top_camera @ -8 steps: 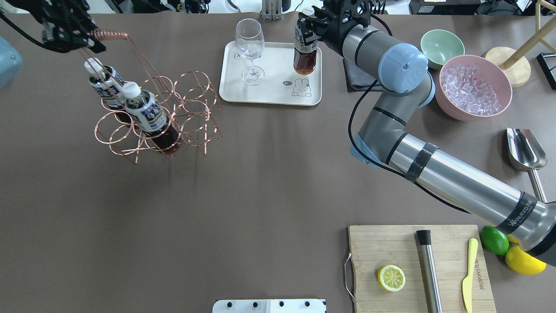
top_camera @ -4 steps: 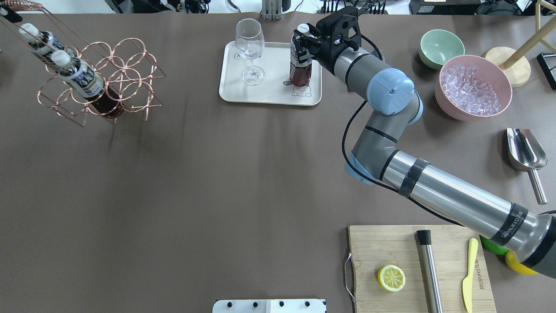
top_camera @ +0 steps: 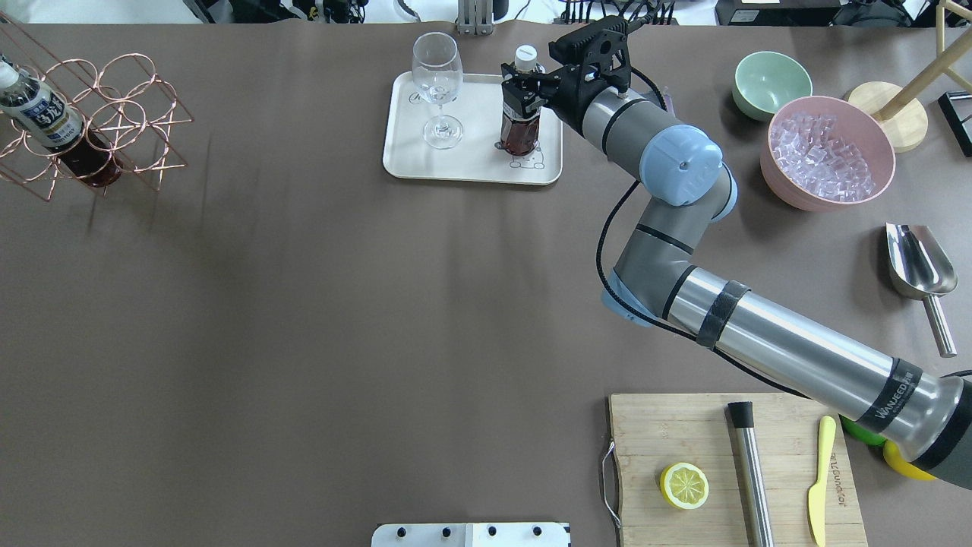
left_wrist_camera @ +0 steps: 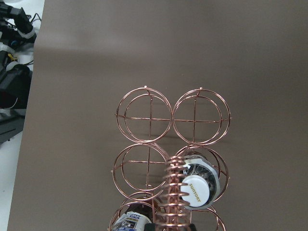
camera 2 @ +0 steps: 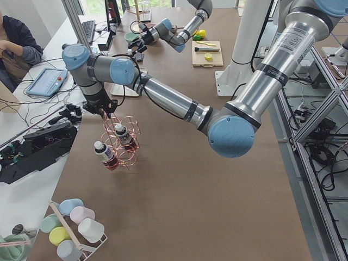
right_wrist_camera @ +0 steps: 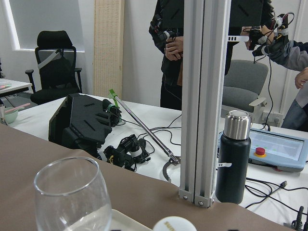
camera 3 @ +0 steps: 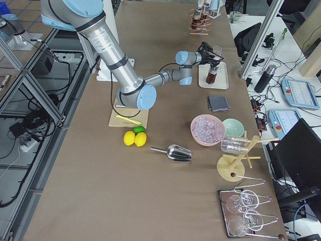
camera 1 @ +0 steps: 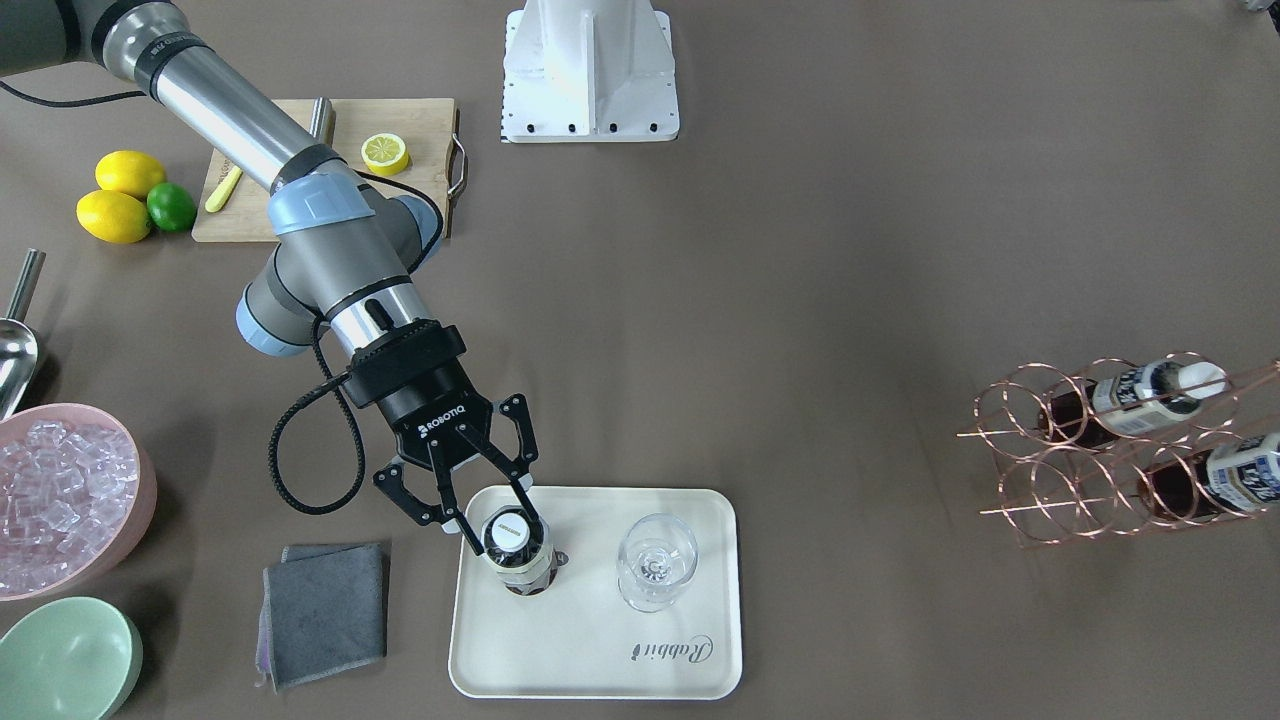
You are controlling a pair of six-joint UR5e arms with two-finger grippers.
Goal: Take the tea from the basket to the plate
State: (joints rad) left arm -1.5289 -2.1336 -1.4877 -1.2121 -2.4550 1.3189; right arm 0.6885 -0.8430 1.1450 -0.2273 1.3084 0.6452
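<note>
While I watch over remote link, right tool [camera 1: 499, 529] releasing tea [top_camera: 520, 137], one finger on each side of bottle's shoulder, white cap showing between them. Tea upright, base on plate [camera 1: 600, 650], just beside stemmed glass [camera 1: 655, 565] on same plate. Well apart, at far end of tabletop [top_camera: 380, 304], left tool [camera 2: 103, 110] clenched on coiled handle of basket [camera 1: 1060, 440]; basket tilted, hanging beneath it. Two more bottles [camera 1: 1140, 390] lodged in its ring cells, caps outward
</note>
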